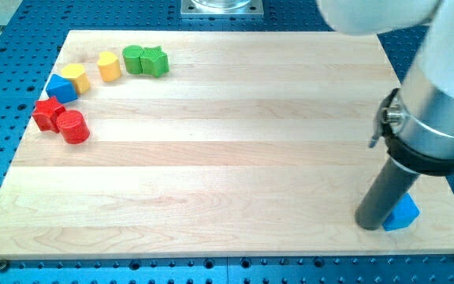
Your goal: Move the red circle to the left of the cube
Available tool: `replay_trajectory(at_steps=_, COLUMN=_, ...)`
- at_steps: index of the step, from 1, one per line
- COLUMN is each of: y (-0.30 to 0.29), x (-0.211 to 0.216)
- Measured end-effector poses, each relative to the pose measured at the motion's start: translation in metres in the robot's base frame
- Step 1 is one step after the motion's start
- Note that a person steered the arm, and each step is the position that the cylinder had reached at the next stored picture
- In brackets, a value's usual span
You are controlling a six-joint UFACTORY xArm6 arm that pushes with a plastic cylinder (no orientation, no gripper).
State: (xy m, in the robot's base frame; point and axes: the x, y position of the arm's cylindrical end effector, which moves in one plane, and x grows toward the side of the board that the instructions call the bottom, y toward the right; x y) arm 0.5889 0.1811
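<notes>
The red circle (73,126) lies near the board's left edge, touching the red star (48,113) on its upper left. The blue triangle (61,87) sits just above the red star, up and left of the red circle. My tip (370,224) is far away at the view's bottom right, resting on the board and touching the left side of another blue block (404,213), whose shape is partly hidden by the rod.
A yellow block (76,76) touches the blue triangle at its upper right. Another yellow block (109,66), a green circle (134,59) and a green star (155,61) continue the arc toward the view's top. The wooden board (235,150) rests on a blue perforated table.
</notes>
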Motion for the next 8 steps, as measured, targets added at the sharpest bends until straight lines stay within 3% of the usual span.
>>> replay_trajectory(at_steps=1, y=-0.086, x=0.002)
replay_trajectory(at_steps=3, y=-0.331, x=0.002)
replay_trajectory(at_steps=5, y=-0.413, x=-0.071)
replay_trajectory(at_steps=6, y=-0.484, x=-0.089)
replay_trajectory(at_steps=7, y=-0.485, x=-0.097)
replay_trajectory(at_steps=8, y=-0.485, x=-0.146)
